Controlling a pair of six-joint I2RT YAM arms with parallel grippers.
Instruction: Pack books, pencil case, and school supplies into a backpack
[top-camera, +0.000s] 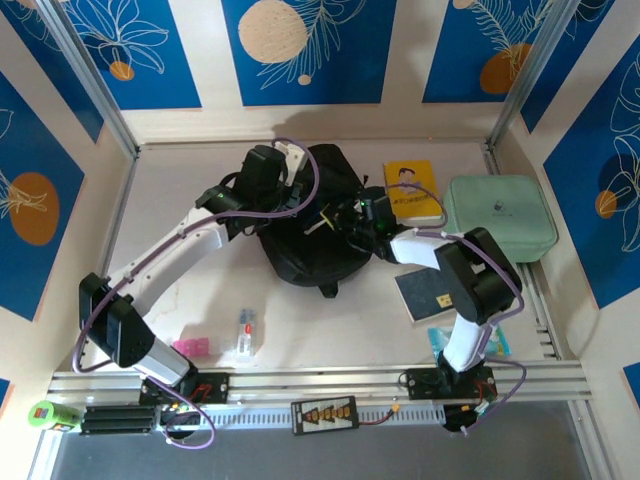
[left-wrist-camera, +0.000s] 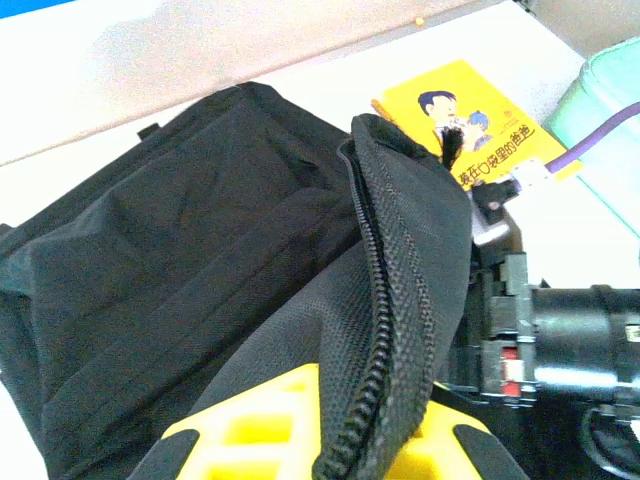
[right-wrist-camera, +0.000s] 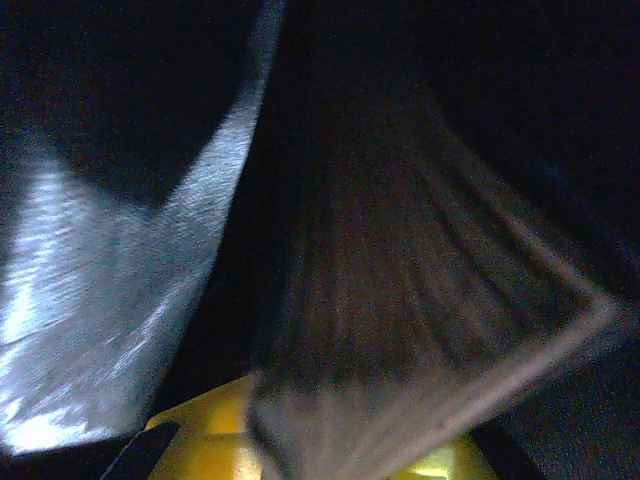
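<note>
Table (top-camera: 180, 190): backpack (top-camera: 300, 255), books (top-camera: 412, 182), mint case (top-camera: 500, 215)

Bright overhead, murky wrist
We find the desk (top-camera: 330, 320) evenly lit, the backpack (top-camera: 310, 240) featureless black, the right wrist view dim and blurred.

A pale counter (top-camera: 320, 320) is lying under soft, even light, and a faint shadow is falling along its far edge. Cream walls (top-camera: 205, 60) are closing it in at the back and on both sides. They are carrying deep blue panels (top-camera: 350, 70) with white line-drawn leaves and with discs (top-camera: 272, 30) in peach or orange. Two silvery metal posts (top-camera: 90, 85) are rising at a slant from the far corners. A ribbed aluminium rail (top-camera: 320, 380) is running along the near edge from side to side. Below it a dull grey strip (top-camera: 300, 455) is showing, too plain to tell whether it is floor.
</note>
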